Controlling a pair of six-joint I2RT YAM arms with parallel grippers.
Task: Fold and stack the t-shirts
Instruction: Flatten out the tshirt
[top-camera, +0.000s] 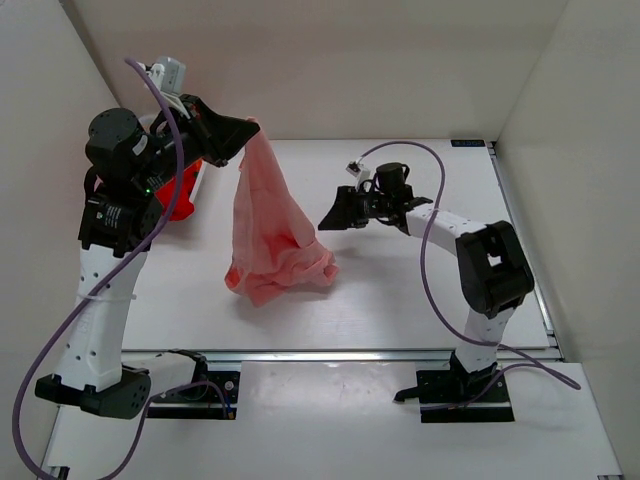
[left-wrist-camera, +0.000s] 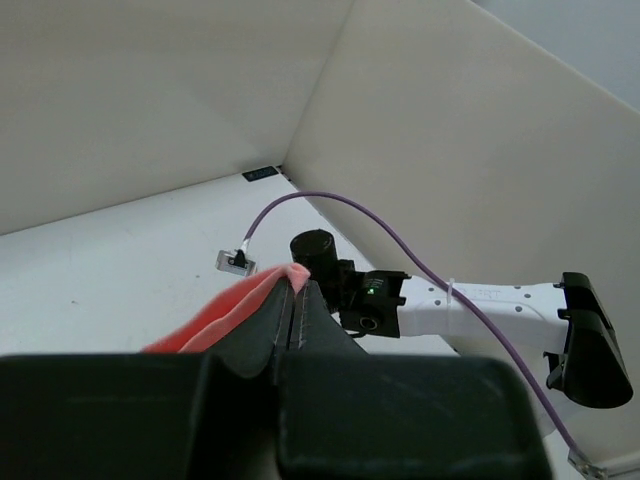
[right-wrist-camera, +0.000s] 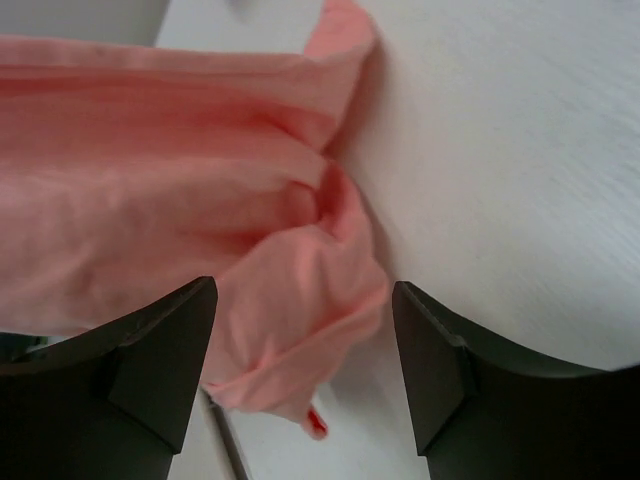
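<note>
1. Pinching the salmon-pink t-shirt (top-camera: 268, 215) by its top edge, my left gripper (top-camera: 243, 132) is clamped tight, high toward the 11 o'clock of the table (top-camera: 420, 290).
2. The shirt hangs down, and its lower end bunches on the table near centre.
3. My right gripper (top-camera: 325, 222) stands wide, just at the heap's 3 o'clock.
4. A small dark label (top-camera: 468, 144) at 1 o'clock is too small to read.

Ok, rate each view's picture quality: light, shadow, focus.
Top external: even, soft light, sharp, hardly any shadow around the salmon-pink shirt. Left wrist: left fingers a dark, featureless mass low in frame, background crisp. Right wrist: shirt close and slightly soft, right fingers near-black.
</note>
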